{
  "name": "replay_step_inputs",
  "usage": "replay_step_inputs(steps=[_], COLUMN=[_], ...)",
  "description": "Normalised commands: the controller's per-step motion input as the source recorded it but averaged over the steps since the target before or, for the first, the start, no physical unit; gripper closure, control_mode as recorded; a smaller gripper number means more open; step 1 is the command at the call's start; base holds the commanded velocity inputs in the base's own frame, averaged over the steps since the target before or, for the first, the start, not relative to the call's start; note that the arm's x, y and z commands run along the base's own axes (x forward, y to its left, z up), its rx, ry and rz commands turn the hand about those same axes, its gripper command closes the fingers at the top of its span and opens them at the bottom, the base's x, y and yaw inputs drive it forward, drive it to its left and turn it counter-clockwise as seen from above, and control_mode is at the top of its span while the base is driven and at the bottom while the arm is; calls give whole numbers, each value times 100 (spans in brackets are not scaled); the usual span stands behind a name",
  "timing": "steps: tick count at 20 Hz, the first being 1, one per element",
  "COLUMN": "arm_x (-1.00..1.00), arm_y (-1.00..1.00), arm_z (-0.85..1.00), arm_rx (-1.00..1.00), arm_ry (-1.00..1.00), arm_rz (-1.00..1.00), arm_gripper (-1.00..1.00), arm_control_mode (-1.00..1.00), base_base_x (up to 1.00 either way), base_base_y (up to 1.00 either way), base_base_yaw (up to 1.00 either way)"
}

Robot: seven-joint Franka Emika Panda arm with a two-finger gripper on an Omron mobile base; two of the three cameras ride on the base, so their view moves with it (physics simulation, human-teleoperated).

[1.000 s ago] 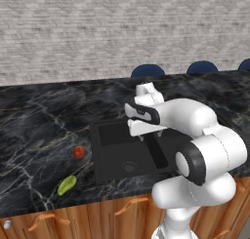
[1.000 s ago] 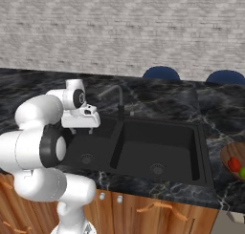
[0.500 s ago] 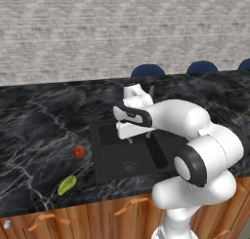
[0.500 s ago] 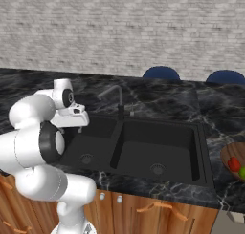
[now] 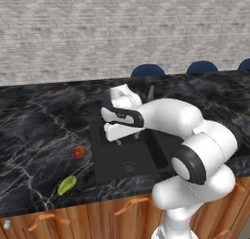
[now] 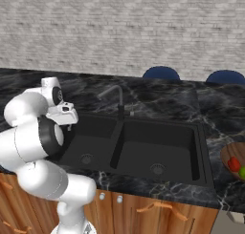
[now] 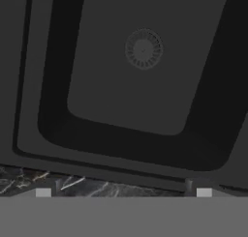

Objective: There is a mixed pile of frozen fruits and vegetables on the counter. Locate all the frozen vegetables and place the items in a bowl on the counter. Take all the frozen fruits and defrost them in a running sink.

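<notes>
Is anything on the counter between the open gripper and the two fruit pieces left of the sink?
Nothing visible. The gripper hangs open over the sink; only bare counter lies before the red-orange ball and yellow-green oblong.

Even flat rendered light — soft shadows, slightly blurry, no glare

The black marble worktop [image 5: 34, 121] runs long, with wooden cabinet fronts below. A black double sink [image 6: 139, 149] with a slim faucet [image 6: 115, 97] is set into it. Left of the sink lie a red-orange ball [image 5: 79, 151] and, nearer the front edge, a yellow-green oblong [image 5: 67, 185]. Far right, a bowl [image 6: 230, 154] rests on it.
</notes>
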Motion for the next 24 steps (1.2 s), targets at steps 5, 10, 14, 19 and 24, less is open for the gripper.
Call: replay_step_inputs(steps=[5, 10, 14, 19, 24], arm_x=[9, 5, 2, 4, -2], arm_y=[42, 46, 50, 21, -2], arm_z=[-1, -4, -13, -18, -12], arm_rx=[3, 1, -2, 5, 22], arm_ry=[7, 6, -1, -12, -1], arm_rz=[9, 9, 9, 5, 5], arm_gripper=[-100, -100, -100, -100, -100], arm_control_mode=[-100, -100, -100, -100, -100], base_base_x=[0, 0, 0, 0, 0], base_base_y=[0, 0, 0, 0, 0], base_base_yaw=[0, 0, 0, 0, 0])
